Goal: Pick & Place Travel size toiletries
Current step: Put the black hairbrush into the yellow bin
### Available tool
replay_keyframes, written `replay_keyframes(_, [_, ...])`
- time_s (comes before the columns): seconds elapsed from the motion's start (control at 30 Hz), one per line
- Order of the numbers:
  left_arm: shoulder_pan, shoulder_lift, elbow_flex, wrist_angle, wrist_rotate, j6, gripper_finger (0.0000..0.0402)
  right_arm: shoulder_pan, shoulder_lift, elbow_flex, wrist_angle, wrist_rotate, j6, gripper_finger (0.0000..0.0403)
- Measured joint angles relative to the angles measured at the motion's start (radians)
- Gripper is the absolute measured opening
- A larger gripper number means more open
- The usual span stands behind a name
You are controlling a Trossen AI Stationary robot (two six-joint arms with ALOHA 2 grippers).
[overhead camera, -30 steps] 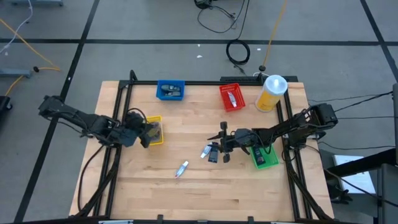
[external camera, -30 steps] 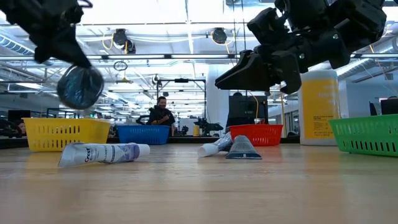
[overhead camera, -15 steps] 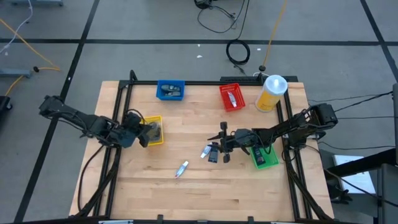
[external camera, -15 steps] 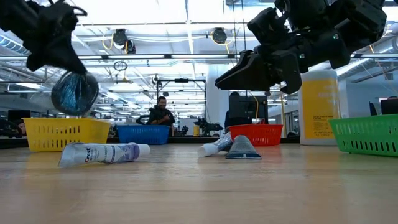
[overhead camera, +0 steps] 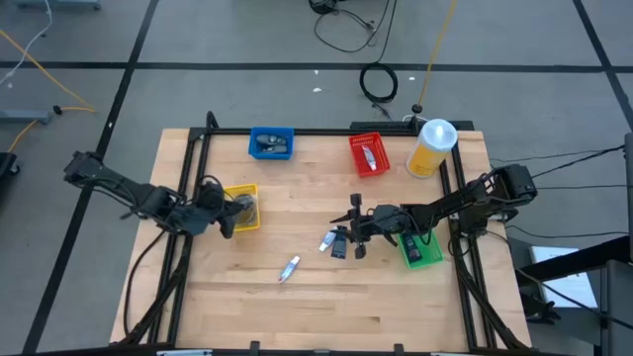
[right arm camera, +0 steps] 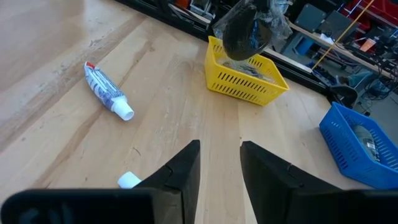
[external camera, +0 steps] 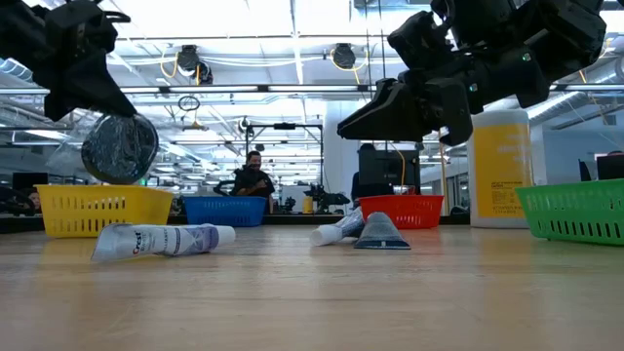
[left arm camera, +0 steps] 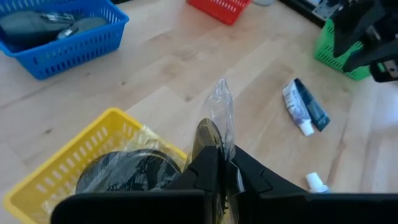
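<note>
left tool (left arm camera: 214,165) pinches wrapped grey disc (external camera: 119,148) just above yellow bin (overhead camera: 244,207) | right tool (right arm camera: 219,163) open, hovering mid-bench (overhead camera: 316,297) over 2 tubes (overhead camera: 334,241) | 1 tube (overhead camera: 289,268) lies apart

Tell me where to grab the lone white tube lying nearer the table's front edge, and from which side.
Judging from the high view, take the white tube across its flat middle, from straight above. It lies flat and diagonal on bare wood, cap toward the back-right, nothing touching it. The open right hand is nearest; turn its fingers crosswise to the tube.
</note>
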Motion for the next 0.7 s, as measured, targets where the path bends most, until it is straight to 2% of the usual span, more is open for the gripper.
replay_keyframes(0.17, [0.006,-0.003,-0.044,0.047,-0.017,0.007,0.0011,0.000,0.000,0.000,0.000,0.000,0.012,0.0105])
replay_keyframes(0.33, [0.034,-0.029,-0.061,0.120,0.042,0.069,0.0002,0.000,0.000,0.000,0.002,0.000,0.012,0.0104])
replay_keyframes(0.6, [0.117,-0.068,-0.119,0.094,0.066,0.050,0.0024,0.000,0.000,0.000,0.003,0.000,0.012,0.0102])
replay_keyframes(0.7, [0.148,-0.074,-0.135,0.094,0.067,0.087,0.0034,0.000,0.000,0.000,0.003,0.000,0.019,0.0102])
